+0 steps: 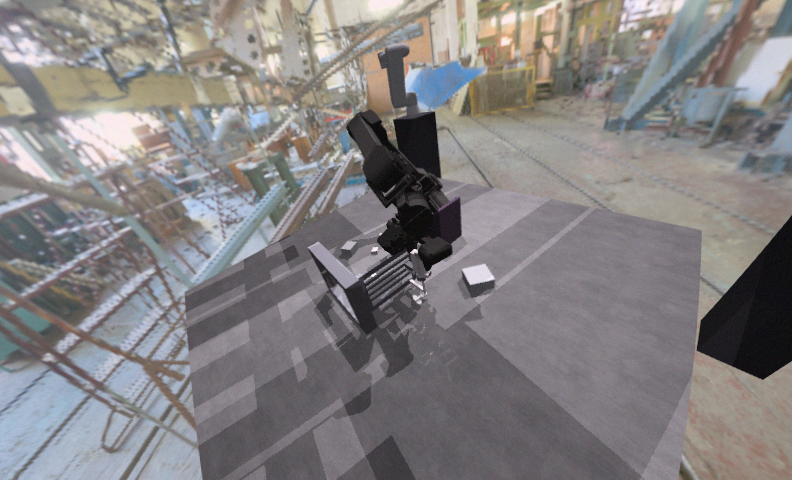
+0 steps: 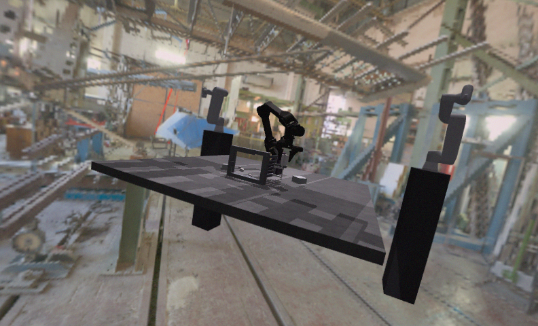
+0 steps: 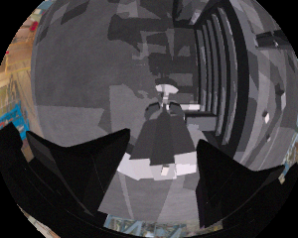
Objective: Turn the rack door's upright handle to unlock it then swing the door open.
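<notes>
The rack frame [image 1: 367, 309] [image 2: 231, 161] stands upright on the table. Its slatted door [image 1: 388, 280] [image 3: 207, 64] is swung well out from the frame; its exact angle is hard to read. The grey upright handle [image 1: 418, 265] [image 3: 164, 141] is at the door's outer edge. How far it is turned cannot be told surely. My gripper [image 1: 413, 252] [image 2: 285, 160] [image 3: 164, 139] is open, with one finger on each side of the handle. The wrist view shows gaps between the handle and both fingertips.
A pale block [image 1: 477, 274] [image 2: 299, 178] sits beyond the handle side. A smaller block [image 1: 349, 245] and a tiny pale piece [image 1: 374, 250] lie behind the frame. A purple panel [image 1: 448, 220] stands near the arm. Black pillars [image 1: 418, 142] [image 2: 417, 233] stand beside the table.
</notes>
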`<action>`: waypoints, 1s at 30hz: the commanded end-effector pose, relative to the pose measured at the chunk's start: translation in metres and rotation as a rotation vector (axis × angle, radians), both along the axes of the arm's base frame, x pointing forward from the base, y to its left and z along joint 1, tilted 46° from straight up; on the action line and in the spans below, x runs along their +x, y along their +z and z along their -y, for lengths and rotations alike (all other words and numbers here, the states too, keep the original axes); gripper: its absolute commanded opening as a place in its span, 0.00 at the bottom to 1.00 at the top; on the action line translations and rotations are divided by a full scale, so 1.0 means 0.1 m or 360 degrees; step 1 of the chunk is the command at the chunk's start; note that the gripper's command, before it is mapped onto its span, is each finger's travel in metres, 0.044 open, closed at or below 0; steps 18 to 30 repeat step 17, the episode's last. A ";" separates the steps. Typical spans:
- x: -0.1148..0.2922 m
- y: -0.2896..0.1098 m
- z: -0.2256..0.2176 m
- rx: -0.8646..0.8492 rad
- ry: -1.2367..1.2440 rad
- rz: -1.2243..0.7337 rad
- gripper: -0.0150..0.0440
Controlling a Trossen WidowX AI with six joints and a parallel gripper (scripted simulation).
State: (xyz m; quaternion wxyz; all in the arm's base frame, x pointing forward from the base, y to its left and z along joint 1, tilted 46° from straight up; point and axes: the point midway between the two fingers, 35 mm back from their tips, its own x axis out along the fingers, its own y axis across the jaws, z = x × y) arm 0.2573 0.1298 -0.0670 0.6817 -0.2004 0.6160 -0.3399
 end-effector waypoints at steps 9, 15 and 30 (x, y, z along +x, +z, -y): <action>0.02 0.14 -0.17 0.0014 -0.0005 0.0012 0.75; 0.01 0.21 -0.24 0.0016 -0.0002 0.0010 0.75; 0.01 0.23 -0.26 0.0016 -0.0002 0.0010 0.75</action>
